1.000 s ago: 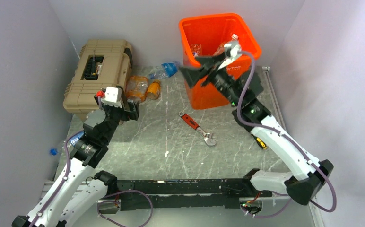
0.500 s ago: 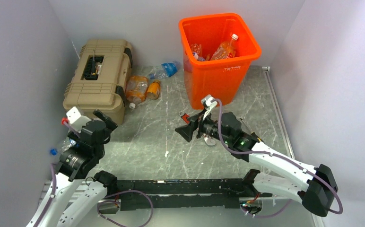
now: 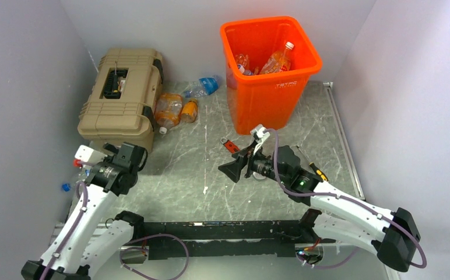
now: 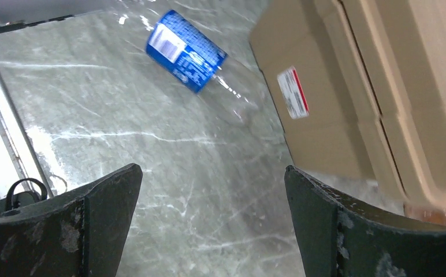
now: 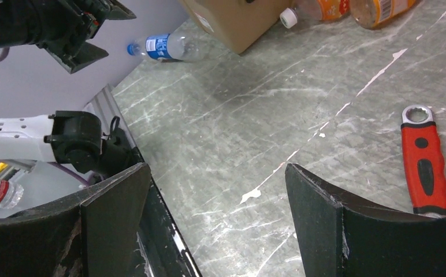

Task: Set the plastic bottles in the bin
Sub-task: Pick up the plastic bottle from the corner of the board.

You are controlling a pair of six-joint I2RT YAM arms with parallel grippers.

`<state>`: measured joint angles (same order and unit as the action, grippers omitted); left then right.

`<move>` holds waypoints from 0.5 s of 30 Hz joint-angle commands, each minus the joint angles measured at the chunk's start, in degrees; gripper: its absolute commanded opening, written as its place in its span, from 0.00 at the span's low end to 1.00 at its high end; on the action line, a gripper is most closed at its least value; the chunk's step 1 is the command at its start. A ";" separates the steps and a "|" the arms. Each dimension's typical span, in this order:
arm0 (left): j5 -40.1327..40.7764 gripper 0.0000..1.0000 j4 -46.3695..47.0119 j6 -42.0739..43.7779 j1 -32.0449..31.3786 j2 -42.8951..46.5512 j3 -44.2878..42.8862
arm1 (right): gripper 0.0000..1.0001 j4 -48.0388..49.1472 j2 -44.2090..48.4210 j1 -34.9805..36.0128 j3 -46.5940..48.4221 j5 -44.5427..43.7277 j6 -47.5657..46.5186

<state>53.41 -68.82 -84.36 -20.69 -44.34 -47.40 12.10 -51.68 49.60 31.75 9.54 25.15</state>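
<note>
The orange bin (image 3: 267, 93) stands at the back with several plastic bottles (image 3: 276, 60) inside. On the table, a blue-label bottle (image 3: 203, 86) and two orange-tinted bottles (image 3: 169, 110) lie near the toolbox. Another blue-label bottle (image 4: 189, 51) lies by the left wall; it shows in the top view (image 3: 71, 184) and in the right wrist view (image 5: 164, 47). My left gripper (image 3: 126, 160) is open and empty next to the toolbox's front corner, short of that bottle (image 4: 212, 199). My right gripper (image 3: 234, 167) is open and empty, well above the table's middle (image 5: 215, 199).
The tan toolbox (image 3: 120, 93) stands at the back left (image 4: 348, 86). A red-handled wrench (image 5: 426, 167) lies by my right gripper, partly hidden in the top view (image 3: 229, 146). A small screwdriver (image 3: 317, 171) lies at the right. Walls close in left, back and right.
My right gripper came down from the bin's rim to well above the table's middle, and a bottle now lies in the bin. My left gripper drew back from the orange bottles to the toolbox's front corner.
</note>
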 commanded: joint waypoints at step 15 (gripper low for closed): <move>-24.57 1.00 26.65 3.40 34.15 6.80 12.57 | 0.91 -2.00 8.61 0.49 -1.72 1.29 -2.12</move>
<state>33.06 -50.81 -81.25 11.60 -40.64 -35.92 10.00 -44.84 49.71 30.74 10.83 24.18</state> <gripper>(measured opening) 0.995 0.908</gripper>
